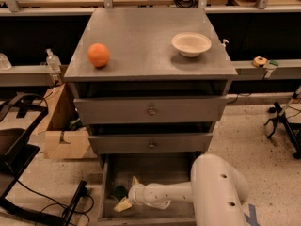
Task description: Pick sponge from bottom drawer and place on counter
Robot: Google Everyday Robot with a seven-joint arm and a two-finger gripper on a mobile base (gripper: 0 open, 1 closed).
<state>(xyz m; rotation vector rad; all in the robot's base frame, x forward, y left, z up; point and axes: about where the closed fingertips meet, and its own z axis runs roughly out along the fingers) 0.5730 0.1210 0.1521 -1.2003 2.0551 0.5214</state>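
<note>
Sponge (pixel 119 193) lies in the front left part of the open bottom drawer (pixel 155 169), close to its left wall, dark green face up with a sliver of yellow at the near edge. The gripper (pixel 127 198) is down inside the drawer right at the sponge, at the end of the white arm (pixel 164 194) that reaches in from the right. It seems to touch or overlap the sponge, but it is wide open, not clamped on it. We judge the step in hand to be the grasp. To do it well, we would have the gripper straddle the sponge across its narrow side, low enough to catch the foam rather than skim the scrub face. We would close gently, since foam squashes and can slip. We would then lift up and draw outward, minding the front of the middle drawer (pixel 151 144) just above the opening. Higher up, the counter (pixel 141 36) carries an orange (pixel 99 55) at the left and a pale bowl (pixel 191 44) at the right, with bare surface between them.
</note>
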